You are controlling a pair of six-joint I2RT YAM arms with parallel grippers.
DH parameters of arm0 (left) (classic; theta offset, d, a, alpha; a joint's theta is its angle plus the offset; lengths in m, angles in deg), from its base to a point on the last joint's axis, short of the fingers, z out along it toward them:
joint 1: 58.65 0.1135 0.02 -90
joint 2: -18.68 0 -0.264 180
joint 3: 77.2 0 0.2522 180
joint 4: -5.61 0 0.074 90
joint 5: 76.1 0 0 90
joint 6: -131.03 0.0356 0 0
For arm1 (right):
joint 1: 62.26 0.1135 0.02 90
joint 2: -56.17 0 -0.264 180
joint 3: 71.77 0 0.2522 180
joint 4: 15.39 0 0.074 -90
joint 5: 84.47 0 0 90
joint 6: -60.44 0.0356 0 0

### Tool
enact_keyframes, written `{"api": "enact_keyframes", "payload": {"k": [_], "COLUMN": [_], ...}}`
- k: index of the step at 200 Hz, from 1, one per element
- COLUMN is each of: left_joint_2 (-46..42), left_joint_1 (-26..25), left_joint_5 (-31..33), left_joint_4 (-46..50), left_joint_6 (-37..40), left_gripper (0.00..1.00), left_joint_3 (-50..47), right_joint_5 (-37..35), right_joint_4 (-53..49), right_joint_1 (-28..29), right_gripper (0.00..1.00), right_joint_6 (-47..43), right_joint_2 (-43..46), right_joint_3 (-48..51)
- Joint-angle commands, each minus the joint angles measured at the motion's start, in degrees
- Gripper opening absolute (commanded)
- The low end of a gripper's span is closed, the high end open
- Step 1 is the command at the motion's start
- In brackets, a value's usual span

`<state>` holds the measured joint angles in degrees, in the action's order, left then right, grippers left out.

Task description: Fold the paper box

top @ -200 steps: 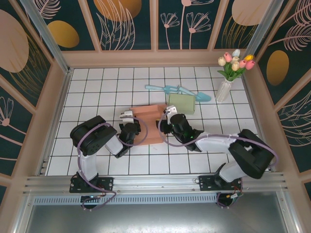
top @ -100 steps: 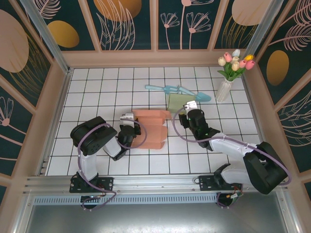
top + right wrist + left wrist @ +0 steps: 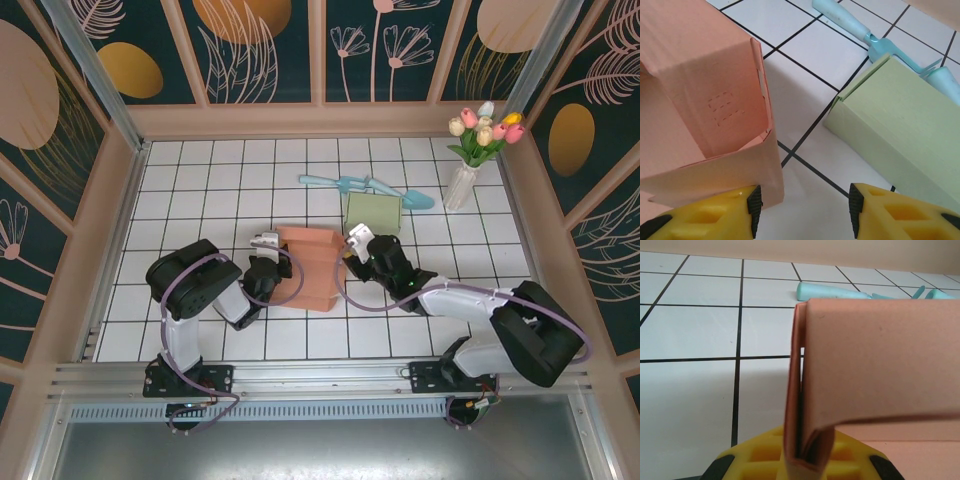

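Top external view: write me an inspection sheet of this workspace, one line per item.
Surface: white tiled table, no spills or marks seen.
Job's things: pink paper box between the arms, partly formed, its end flaps not closed.
Clutter: green box just beyond the pink one, apart from it; teal tools behind it; vase of tulips at the far right.
Grippers: left gripper shut on a wall of the pink paper box; right gripper open, nothing between its fingers, one finger at the box's lower flap.
Cables: purple cables loop along both arms, the left one over the pink box.
Surroundings: floral wall panels; metal rail at the near edge.
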<state>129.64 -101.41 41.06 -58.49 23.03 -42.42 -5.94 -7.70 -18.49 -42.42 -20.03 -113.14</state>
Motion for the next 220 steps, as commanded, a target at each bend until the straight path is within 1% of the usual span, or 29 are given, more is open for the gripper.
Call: {"api": "enact_keyframes", "payload": {"k": [1, 25, 29, 65, 86, 111, 124, 164, 172, 175, 184, 198, 220], "left_joint_2": [1.6, 1.5, 1.6, 1.9, 1.9, 2.0, 2.0, 2.4, 2.3, 2.4, 2.4, 2.5, 2.5], "left_joint_1": [-0.4, -0.4, -0.4, -0.4, -0.4, -0.4, -0.4, -0.4, -0.4, -0.4, -0.4, -0.4, -0.4], "left_joint_5": [-3.3, -3.3, -3.3, -4.6, -6.4, -8.4, -9.0, -10.4, -10.4, -10.4, -10.0, -9.8, -9.4], "left_joint_4": [2.5, 2.5, 2.5, 3.3, 2.8, 1.9, 2.0, 3.9, 4.1, 4.2, 4.5, 4.7, 5.0], "left_joint_6": [1.0, 1.0, 1.1, 1.6, 2.4, 3.0, 3.3, 3.7, 3.7, 3.7, 3.5, 3.4, 3.3], "left_gripper": [0.00, 0.00, 0.00, 0.00, 0.00, 0.00, 0.00, 0.00, 0.00, 0.00, 0.00, 0.00, 0.00], "left_joint_3": [0.6, 0.6, 0.7, 1.4, 1.2, 0.9, 1.0, 2.4, 2.6, 2.6, 2.8, 2.9, 3.1], "right_joint_5": [2.6, 4.9, 5.3, 7.0, 6.2, 3.4, 3.7, 10.1, 10.3, 11.8, 12.8, 12.8, 10.0], "right_joint_4": [5.4, 7.6, 8.0, 11.9, 13.5, 14.4, 14.4, 16.7, 16.9, 16.7, 16.3, 16.6, 20.6], "right_joint_1": [0.6, 0.6, 0.7, 0.7, 0.8, 0.1, -0.8, -1.2, -1.1, -1.1, -1.1, -1.0, -0.3], "right_gripper": [0.52, 0.52, 0.50, 0.48, 0.48, 0.48, 0.48, 0.46, 0.46, 0.46, 0.44, 0.41, 0.42], "right_joint_6": [-1.0, -1.4, -1.5, -0.6, -0.3, 0.5, 1.2, 1.0, 1.0, 0.9, 1.2, 2.4, 4.4], "right_joint_2": [-2.3, -4.9, -5.4, -6.7, -7.9, -10.1, -11.2, -11.1, -11.0, -10.9, -10.9, -11.2, -12.0], "right_joint_3": [-0.8, -1.6, -1.7, -1.9, -2.5, -3.6, -4.0, -3.4, -3.3, -3.3, -3.6, -3.6, -2.5]}}
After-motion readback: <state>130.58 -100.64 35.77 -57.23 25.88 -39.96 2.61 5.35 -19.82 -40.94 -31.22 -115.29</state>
